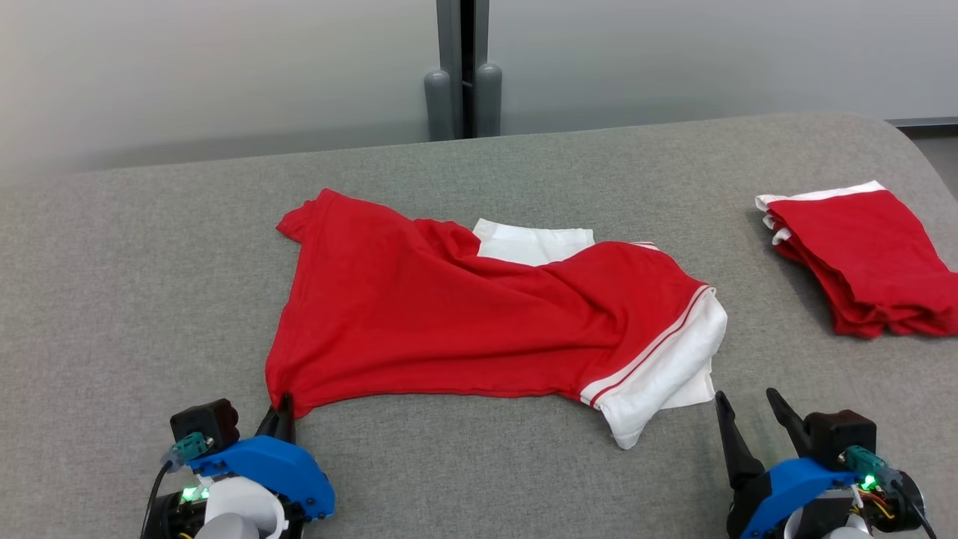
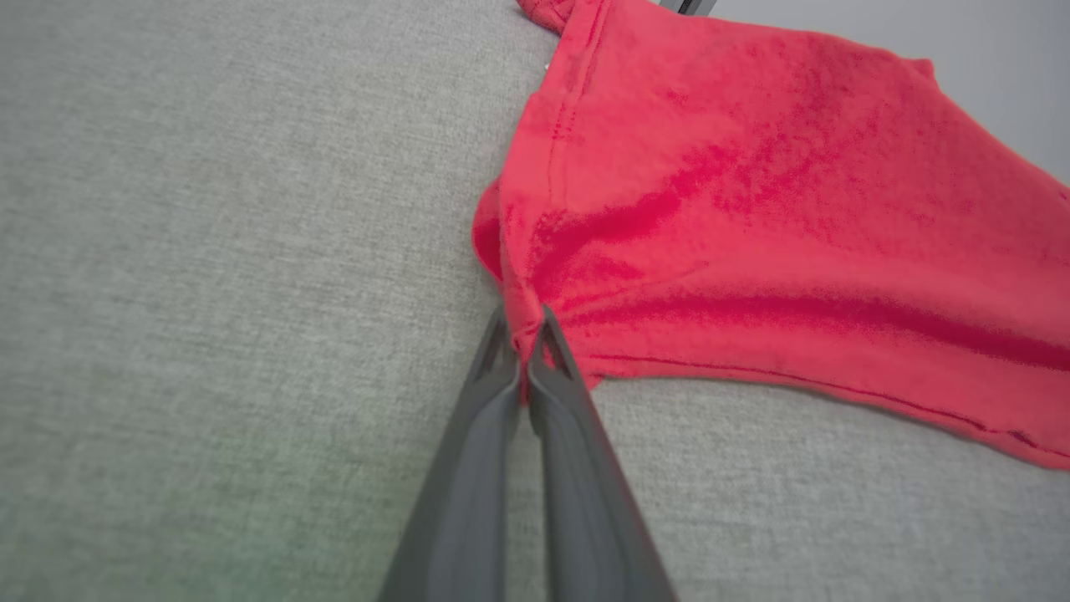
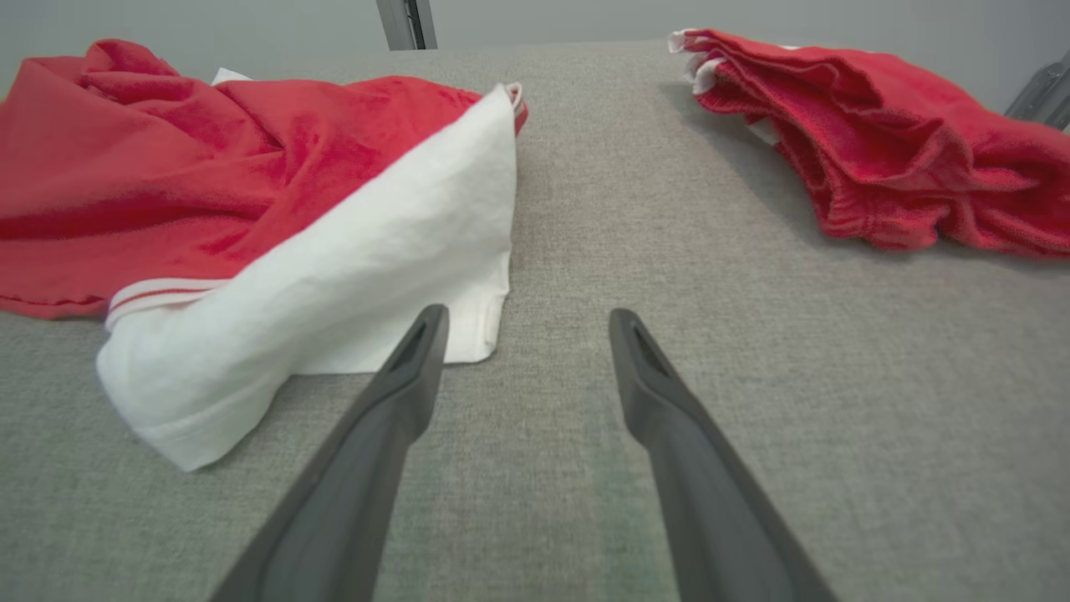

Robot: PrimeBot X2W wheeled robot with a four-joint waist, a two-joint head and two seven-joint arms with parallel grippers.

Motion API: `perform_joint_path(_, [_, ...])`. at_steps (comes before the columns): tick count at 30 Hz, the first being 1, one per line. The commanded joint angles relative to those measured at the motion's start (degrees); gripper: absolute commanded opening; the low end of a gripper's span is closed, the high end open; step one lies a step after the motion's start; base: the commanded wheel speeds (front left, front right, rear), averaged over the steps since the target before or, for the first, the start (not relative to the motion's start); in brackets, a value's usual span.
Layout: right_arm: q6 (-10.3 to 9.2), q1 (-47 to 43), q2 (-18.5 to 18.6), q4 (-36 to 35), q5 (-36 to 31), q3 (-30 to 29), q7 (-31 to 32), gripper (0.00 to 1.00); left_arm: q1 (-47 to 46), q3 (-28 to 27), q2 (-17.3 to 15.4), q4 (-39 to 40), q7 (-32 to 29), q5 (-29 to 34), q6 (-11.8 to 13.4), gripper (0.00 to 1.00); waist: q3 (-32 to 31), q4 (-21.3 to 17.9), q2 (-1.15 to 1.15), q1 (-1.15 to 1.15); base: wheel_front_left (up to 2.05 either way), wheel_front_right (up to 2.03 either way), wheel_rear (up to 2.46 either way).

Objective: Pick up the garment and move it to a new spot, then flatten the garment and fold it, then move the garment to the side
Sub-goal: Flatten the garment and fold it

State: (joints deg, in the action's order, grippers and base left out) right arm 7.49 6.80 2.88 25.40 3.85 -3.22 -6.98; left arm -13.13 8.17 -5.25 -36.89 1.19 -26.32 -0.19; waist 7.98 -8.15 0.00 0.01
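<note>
The garment [image 1: 464,329] is red with white sleeves and lies spread but rumpled in the middle of the grey table [image 1: 150,299]. My left gripper [image 1: 283,413] is shut on its near left corner, and the left wrist view shows the red cloth [image 2: 752,209] pinched between the left gripper's [image 2: 525,330] dark fingers. At the lower right my right gripper [image 1: 742,400] stands open, just right of the garment's white sleeve [image 1: 666,374]. In the right wrist view that sleeve [image 3: 334,276] lies left of the right gripper [image 3: 525,322], with nothing between the fingers.
A second red garment [image 1: 868,258] lies folded at the table's right edge, also seen in the right wrist view as a folded red pile [image 3: 886,142]. A grey post [image 1: 464,71] stands behind the table's far edge against a pale wall.
</note>
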Motion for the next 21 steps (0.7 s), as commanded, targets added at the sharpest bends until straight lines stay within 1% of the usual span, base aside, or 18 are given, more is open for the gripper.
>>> perform_joint_path(1, [0.00, 1.2, 0.0, 0.7, 0.2, -0.4, 0.6, 1.00, -1.2, 0.1, -0.2, 0.6, 0.7, 0.0, -0.2, 0.00, 0.1, 0.4, 0.00, -0.01, 0.00, 0.00, 0.00])
perform_joint_path(9, [0.00, 6.7, 0.0, 7.2, -0.9, 0.4, 3.0, 1.00, -1.4, 0.9, -0.3, 2.7, 2.5, 0.6, -0.1, 0.00, 0.5, 2.0, 0.00, -0.01, 0.00, 0.00, 0.00])
perform_joint_path(15, [0.00, 11.5, 0.0, 15.3, -3.4, 1.1, 5.3, 1.00, -1.0, 1.2, -0.5, 3.8, 2.8, 0.4, -0.1, 0.00, 0.9, 2.4, 0.00, -0.01, 0.00, 0.00, 0.00])
perform_joint_path(16, [0.00, 12.0, 0.0, 16.8, -3.6, 1.6, 6.1, 0.91, -1.0, 1.3, -0.5, 3.9, 2.9, 0.3, -0.1, 0.00, 0.9, 2.5, 0.00, -0.01, 0.00, 0.00, 0.00])
perform_joint_path(17, [0.00, 12.4, 0.0, 18.1, -3.7, 2.0, 6.7, 0.65, -0.9, 1.3, -0.5, 4.1, 2.8, 0.2, -0.1, 0.00, 0.9, 2.5, 0.00, -0.01, 0.00, 0.00, 0.00])
perform_joint_path(19, [0.00, 13.0, -0.1, 20.2, -2.7, 2.8, 7.5, 0.22, -0.7, 1.4, -0.5, 4.4, 2.8, 0.1, -0.2, 0.00, 0.9, 2.6, 0.00, -0.01, 0.00, 0.00, 0.00])
perform_joint_path(20, [0.00, 13.4, -0.1, 20.7, -1.8, 3.3, 7.4, 0.05, -0.6, 1.5, -0.5, 4.6, 2.8, -0.1, -0.3, 0.00, 0.8, 2.5, 0.00, -0.01, 0.00, 0.00, 0.00])
perform_joint_path(21, [0.00, 13.8, -0.1, 21.3, -1.2, 3.6, 7.2, 0.00, -0.4, 1.4, -0.6, 4.8, 2.8, -0.2, -0.4, 0.00, 0.8, 2.5, 0.00, -0.01, 0.00, 0.00, 0.00])
